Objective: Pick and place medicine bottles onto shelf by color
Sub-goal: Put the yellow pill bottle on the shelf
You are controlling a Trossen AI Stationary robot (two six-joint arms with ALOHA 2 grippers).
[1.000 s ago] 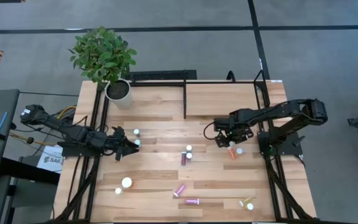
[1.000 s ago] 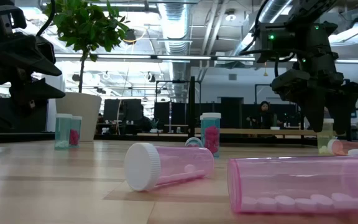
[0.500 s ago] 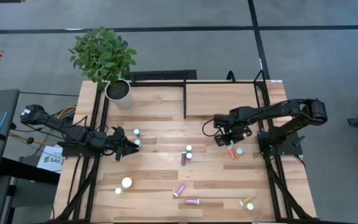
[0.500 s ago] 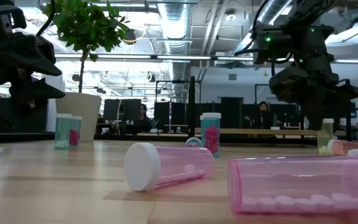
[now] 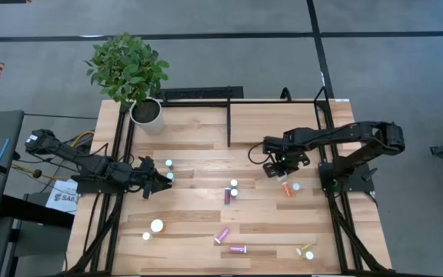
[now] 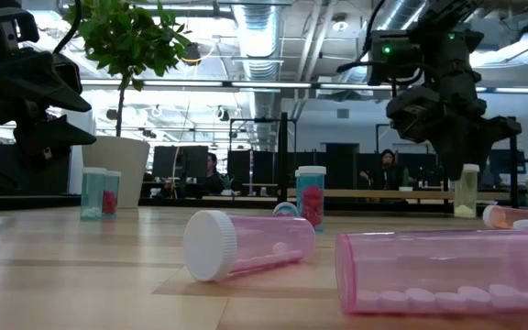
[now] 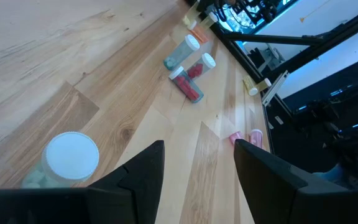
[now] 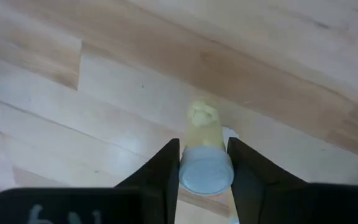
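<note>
The right gripper [image 8: 204, 163] has its jaws closed on a yellow bottle [image 8: 204, 134], gripping it just under the white cap. In the low view that bottle [image 6: 467, 191] hangs upright beneath the gripper [image 6: 467, 176], its base about level with the counter's far edge; whether it touches the counter [image 5: 198, 217] I cannot tell. From above, the right gripper [image 5: 281, 168] sits over the right half of the counter, with an orange bottle [image 5: 287, 189] lying just beside it.

The left gripper [image 7: 197, 163] hovers over the counter's left side, jaws partly apart and holding nothing. A white-capped bottle [image 7: 67, 160] stands close in front of its fingers; from above, the left gripper [image 5: 162, 181] is near two small bottles [image 5: 168, 164].

Other bottles lie scattered: a maroon one [image 5: 228, 195] near the middle, a pink one [image 5: 222, 235] and a magenta one [image 5: 238, 249] toward the near edge, and another yellow one [image 5: 306, 250] at the near right. The shelf [image 5: 271, 123], at the back right, carries no bottles. A potted plant [image 5: 128, 71] stands at the back left corner.
</note>
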